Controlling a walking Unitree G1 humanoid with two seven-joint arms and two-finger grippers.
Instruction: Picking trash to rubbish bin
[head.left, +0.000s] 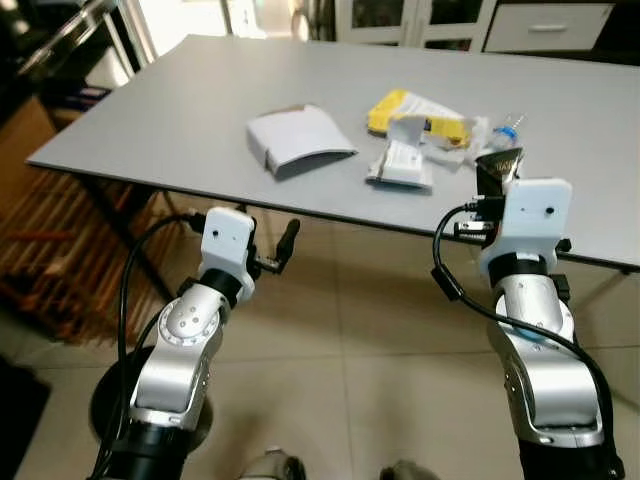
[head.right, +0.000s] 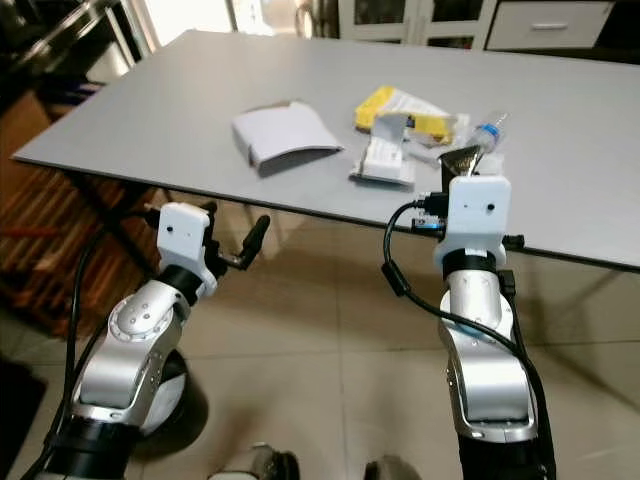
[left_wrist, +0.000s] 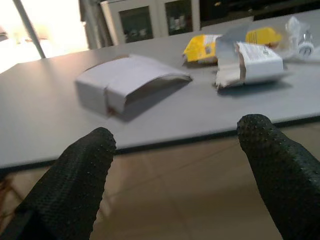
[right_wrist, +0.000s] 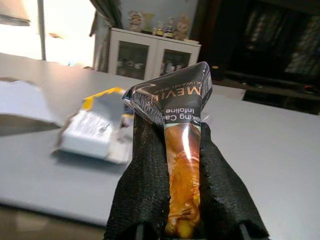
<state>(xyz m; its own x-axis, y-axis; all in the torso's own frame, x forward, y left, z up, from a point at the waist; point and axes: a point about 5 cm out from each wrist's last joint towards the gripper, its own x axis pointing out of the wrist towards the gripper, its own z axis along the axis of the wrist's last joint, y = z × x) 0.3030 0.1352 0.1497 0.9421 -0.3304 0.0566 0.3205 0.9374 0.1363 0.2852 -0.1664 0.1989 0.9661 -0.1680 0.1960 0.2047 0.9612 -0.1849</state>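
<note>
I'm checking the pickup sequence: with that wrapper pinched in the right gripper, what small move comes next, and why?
Probably lift the right gripper clear of the grey table. It is shut on the dark snack wrapper, so the pick looks done; no bin is visible yet. The left gripper hangs open in front of the edge.

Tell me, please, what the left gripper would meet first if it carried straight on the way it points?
Probably the white cardboard box on the grey table. The open left gripper sits just above tabletop height, aimed over the front edge, with the flattened white cardboard box lying beyond it. Depth is uncertain, so it might pass above.
</note>
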